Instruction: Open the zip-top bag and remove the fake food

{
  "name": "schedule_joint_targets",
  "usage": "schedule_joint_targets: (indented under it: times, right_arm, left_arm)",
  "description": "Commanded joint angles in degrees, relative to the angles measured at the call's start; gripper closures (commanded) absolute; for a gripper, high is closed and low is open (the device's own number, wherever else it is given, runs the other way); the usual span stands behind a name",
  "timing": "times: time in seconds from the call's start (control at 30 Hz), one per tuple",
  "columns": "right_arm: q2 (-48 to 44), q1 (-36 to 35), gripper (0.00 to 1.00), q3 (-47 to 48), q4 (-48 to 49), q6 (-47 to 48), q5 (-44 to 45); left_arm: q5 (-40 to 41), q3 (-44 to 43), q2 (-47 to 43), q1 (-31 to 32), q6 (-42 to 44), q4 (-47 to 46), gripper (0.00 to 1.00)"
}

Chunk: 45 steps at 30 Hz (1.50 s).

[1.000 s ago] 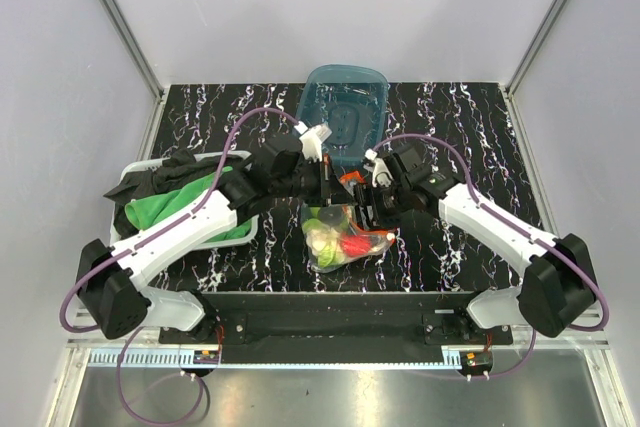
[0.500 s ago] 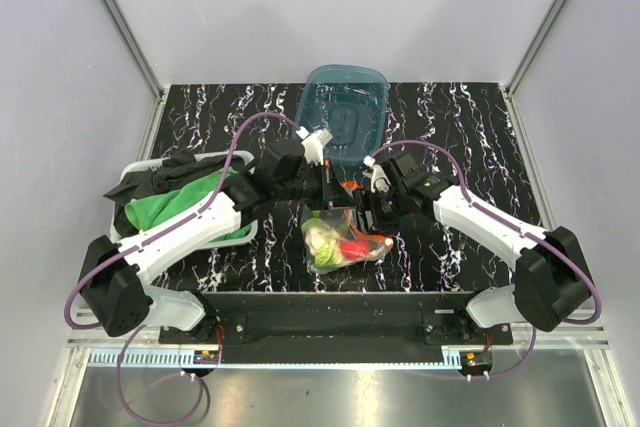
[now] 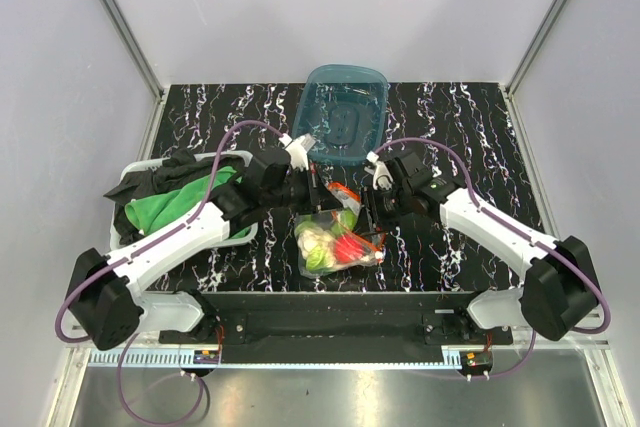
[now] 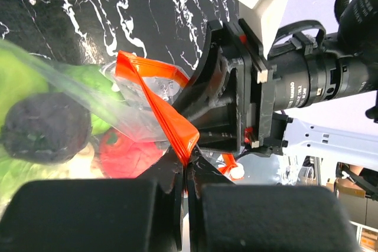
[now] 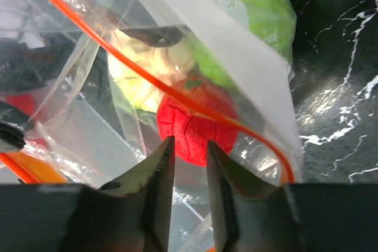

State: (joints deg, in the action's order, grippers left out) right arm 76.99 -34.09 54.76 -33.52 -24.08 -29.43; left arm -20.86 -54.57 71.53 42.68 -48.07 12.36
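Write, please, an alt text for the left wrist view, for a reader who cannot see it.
The left end effector is shut on the orange-red zip strip of a clear zip-top bag. Fake food shows through the plastic at left. The right end effector is close behind it.

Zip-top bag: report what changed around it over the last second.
The left claw, shut on the orange zip strip, drew slightly left, and the zip-top bag with the fake food slid left with it. The right claw kept to the bag's mouth. The teal tub and the green cloth stayed put.
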Motion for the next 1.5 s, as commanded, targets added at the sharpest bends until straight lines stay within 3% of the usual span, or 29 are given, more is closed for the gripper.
schedule_joint_targets:
  times: [0.0,0.2,0.47,0.67,0.83,0.93,1.0,1.13,1.27,1.4,1.47]
  right_arm:
    - [-0.53,-0.45,0.54,0.61,3.02,-1.32,-2.47]
    - [0.00,-1.33,0.36,-0.53,4.69,-2.03,-3.35]
    - [2.20,-1.33,0.12,-2.38,6.80,-1.68,-5.37]
    - [5.71,-1.42,0.05,-2.91,7.94,-0.71,-7.83]
    - [8.78,-1.51,0.03,-2.82,8.12,-0.09,-8.63]
    - [9.84,-1.51,0.05,-2.03,6.37,-0.36,-2.94]
    - [7.75,-1.51,0.06,-1.94,6.36,-0.88,2.24]
    - [3.43,-1.42,0.12,-1.76,7.50,-0.62,5.87]
    - [1.06,-1.33,0.11,-1.85,8.11,-1.06,8.94]
    - [-3.85,-1.42,0.14,-5.18,18.53,-3.34,7.55]
    - [-4.65,-1.42,0.25,-6.77,24.09,-5.80,5.36]
  left_arm:
    - [0.03,-0.36,-1.92,-0.49,0.35,-3.74,1.00]
    - [-7.87,-1.06,1.94,-2.16,-6.50,-13.23,1.00]
    - [-7.44,-4.40,5.20,-2.33,-7.47,-15.44,1.00]
    - [-7.53,-5.73,8.36,-2.42,-7.03,-15.26,1.00]
    - [-6.82,-6.25,11.17,-2.42,-5.37,-14.21,1.00]
    - [-7.17,-6.17,12.32,-2.33,-5.10,-14.21,1.00]
    - [-7.88,-5.73,12.32,-2.33,-5.10,-14.03,1.00]
    - [-8.23,-5.11,10.22,-2.16,-4.13,-12.54,1.00]
    - [-8.15,-7.65,8.98,-0.76,-1.07,-7.63,1.00]
    - [-6.47,-9.76,8.02,0.56,0.09,-4.10,1.00]
    - [-6.12,-10.82,8.19,1.27,0.09,-3.57,1.00]
